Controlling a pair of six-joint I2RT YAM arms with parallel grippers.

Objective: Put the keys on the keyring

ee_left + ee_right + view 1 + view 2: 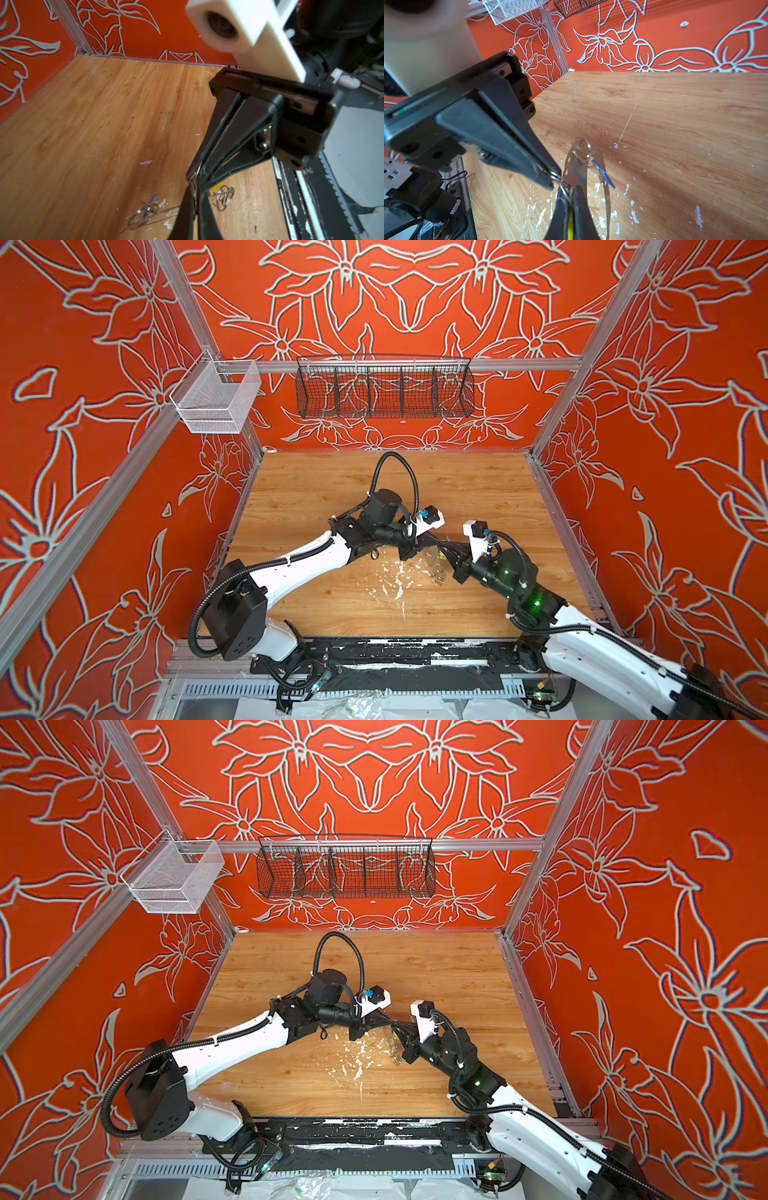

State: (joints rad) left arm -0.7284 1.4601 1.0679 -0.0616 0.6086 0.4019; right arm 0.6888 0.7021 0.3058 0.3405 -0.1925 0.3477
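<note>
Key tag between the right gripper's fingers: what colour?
Yellow plastic tag; clearest in the right wrist view.

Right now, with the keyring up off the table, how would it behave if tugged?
Probably stiff: the keyring looks like a thin flat metal band keeping its curve. Likely to swing and twist, since it hangs by small split rings. Its blue tag would probably flop freely.

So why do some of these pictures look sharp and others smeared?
In the left wrist view the white camera housing close to the lens is blurred, while the wooden table looks sharp. In the right wrist view the same kind of housing is soft. Both top views are sharp throughout, with the rails straight right to the edges.
</note>
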